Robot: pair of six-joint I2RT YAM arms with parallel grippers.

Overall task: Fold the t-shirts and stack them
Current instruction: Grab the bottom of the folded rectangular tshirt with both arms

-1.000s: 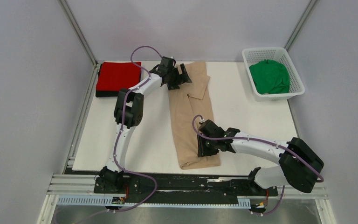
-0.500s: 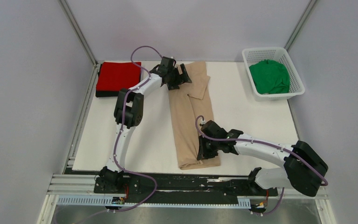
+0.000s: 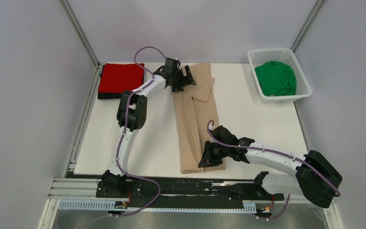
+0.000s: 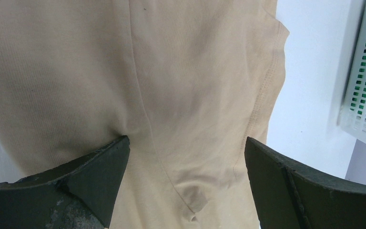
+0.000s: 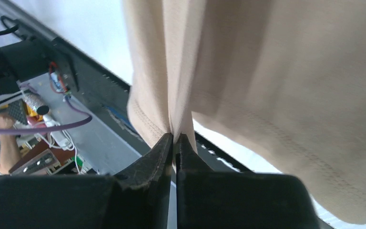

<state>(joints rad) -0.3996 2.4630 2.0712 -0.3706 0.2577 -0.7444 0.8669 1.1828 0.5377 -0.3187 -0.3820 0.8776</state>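
**right gripper pinches beige shirt hem, left gripper spread wide over its far end**

the right gripper [image 5: 175, 138] is clamped on the near hem of the beige t-shirt [image 3: 195, 119]. its two fingers are pressed almost together, with a thin fold of the cloth caught between them. from the wrist view the fabric rises from that pinch in a pleat, and the stitched hem runs off to the right.

the left gripper [image 4: 186, 148] has its jaws set wide apart and holds nothing. it sits over the far end of the same shirt, where a sleeve seam and a curved stitched edge show between the fingers. i cannot tell whether the fingertips touch the cloth.

the beige t-shirt lies as a long narrow strip down the middle of the white surface [image 3: 257, 119], running from the far edge to the near edge, between the two arms.

at the far left corner a folded red t-shirt [image 3: 121, 78] lies flat. a black cloth [image 3: 106, 96] shows beneath it as a dark edge along its near side. at the far right a white lattice basket [image 3: 271, 51] stands on the surface, well apart from both grippers. a crumpled green t-shirt [image 3: 276, 78] sits inside it.

pale grey walls [image 3: 28, 71] close in the surface on three sides, with metal posts in the far corners. a black rail [image 3: 195, 188] carrying the arm bases runs along the near edge.
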